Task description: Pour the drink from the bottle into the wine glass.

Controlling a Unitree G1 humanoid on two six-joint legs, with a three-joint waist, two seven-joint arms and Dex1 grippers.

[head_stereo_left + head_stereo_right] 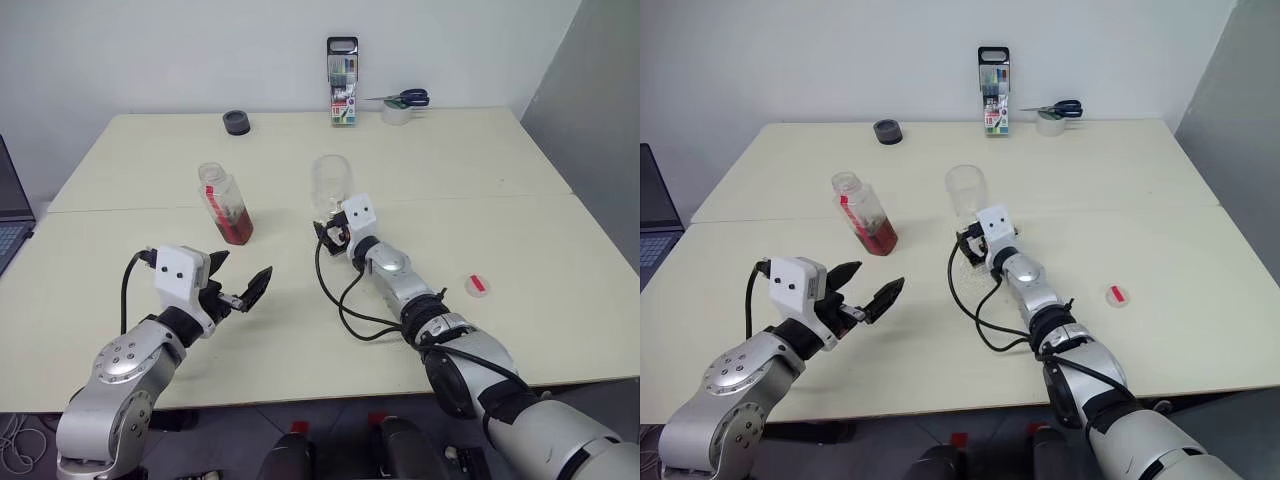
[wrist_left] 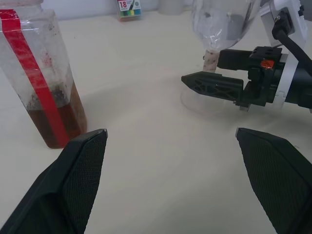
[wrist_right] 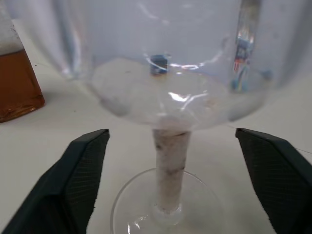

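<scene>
The bottle [image 1: 224,203] stands uncapped on the table [image 1: 120,250], left of centre, with a red label strip down its side. The reddish-brown drink [image 1: 237,226] fills only its lowest part. To its right stands the wine glass [image 1: 332,183], upright, its bowl showing no drink. My right gripper [image 1: 327,233] is open at the glass's near side, low down. In the right wrist view its fingers [image 3: 78,185] stand wide on either side of the stem [image 3: 169,161], apart from it. My left gripper [image 1: 243,268] is open and holds nothing, nearer me than the bottle.
A small white round cap with red [image 1: 478,285] lies on the table to the right. At the back stand a marker pack [image 1: 342,68], a black tape roll [image 1: 237,122] and scissors on a roll [image 1: 404,101]. A laptop [image 1: 10,215] sits at the left edge.
</scene>
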